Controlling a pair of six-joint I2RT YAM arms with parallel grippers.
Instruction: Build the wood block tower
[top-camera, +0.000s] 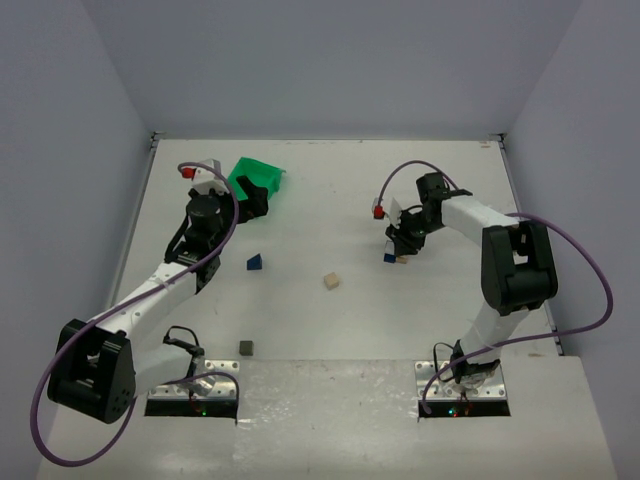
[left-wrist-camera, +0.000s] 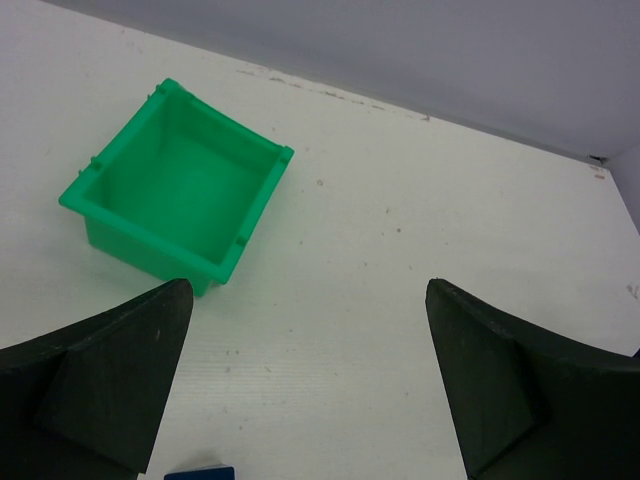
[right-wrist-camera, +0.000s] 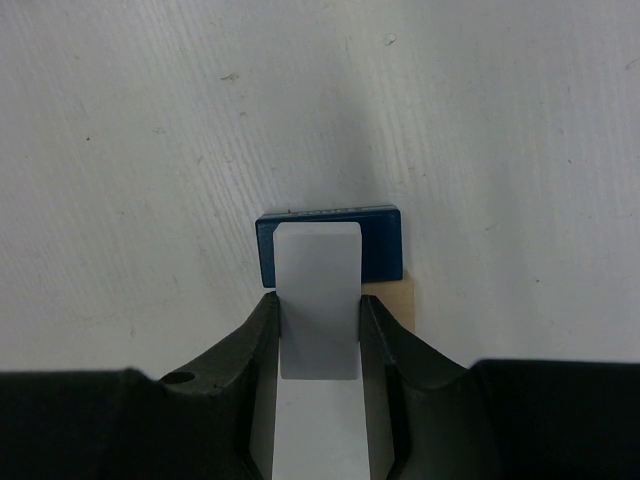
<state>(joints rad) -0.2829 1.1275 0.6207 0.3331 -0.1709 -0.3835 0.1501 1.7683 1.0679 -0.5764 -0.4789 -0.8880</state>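
The wood block tower (top-camera: 394, 258) stands right of centre, a blue block (right-wrist-camera: 380, 240) on a tan block (right-wrist-camera: 400, 300). My right gripper (top-camera: 400, 242) is shut on the white slab (right-wrist-camera: 318, 300) and holds it beside the blue block; in the right wrist view the gripper (right-wrist-camera: 318, 305) pinches the slab's two sides. My left gripper (top-camera: 258, 197) is open and empty by the green bin; its fingers (left-wrist-camera: 120, 370) stand wide apart. The blue wedge (top-camera: 255, 263), the tan cube (top-camera: 331, 282) and the dark cube (top-camera: 246, 347) lie loose on the table. The wedge's edge shows in the left wrist view (left-wrist-camera: 200, 473).
The green plastic bin (top-camera: 262, 172) sits at the back left, seen empty in the left wrist view (left-wrist-camera: 180, 190). The table's back edge (top-camera: 330, 140) meets the wall. The arm bases stand at the near edge.
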